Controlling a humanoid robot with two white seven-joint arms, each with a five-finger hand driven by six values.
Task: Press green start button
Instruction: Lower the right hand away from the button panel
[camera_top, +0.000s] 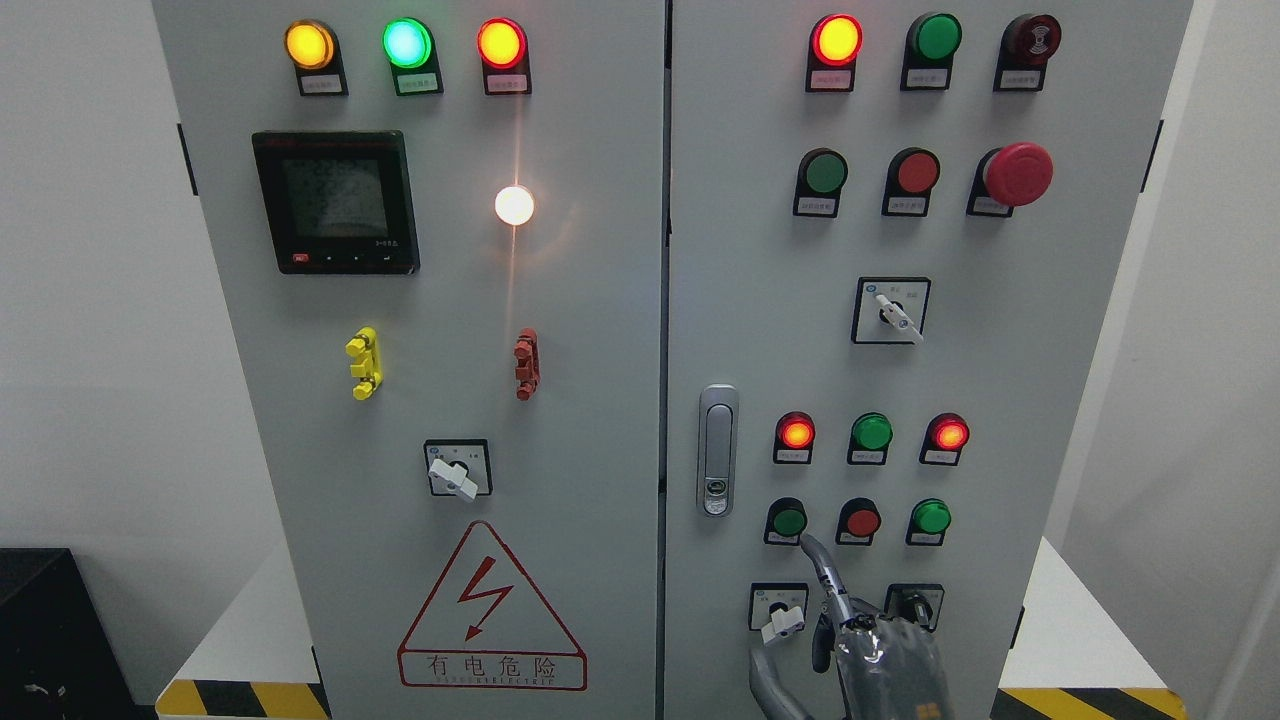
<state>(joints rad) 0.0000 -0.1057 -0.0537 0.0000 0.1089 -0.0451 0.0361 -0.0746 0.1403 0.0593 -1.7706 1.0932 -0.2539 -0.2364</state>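
Observation:
The grey control cabinet's right door carries a lower row of three push buttons: green (788, 521), red (861, 521) and green (932, 516). My right hand (850, 630) rises from the bottom edge, right of the middle. Its index finger (822, 568) points up and to the left, with the tip at the lower right rim of the left green button; I cannot tell if it presses. The other fingers are curled and hold nothing. An upper green button (826, 172) sits beside a red one (916, 172). My left arm is out of sight.
A red mushroom stop button (1018, 174) sticks out at the upper right. Two selector switches (781, 612) (913, 604) flank my hand, and a door handle (716, 450) lies left of the buttons. Indicator lamps (871, 432) glow above the row.

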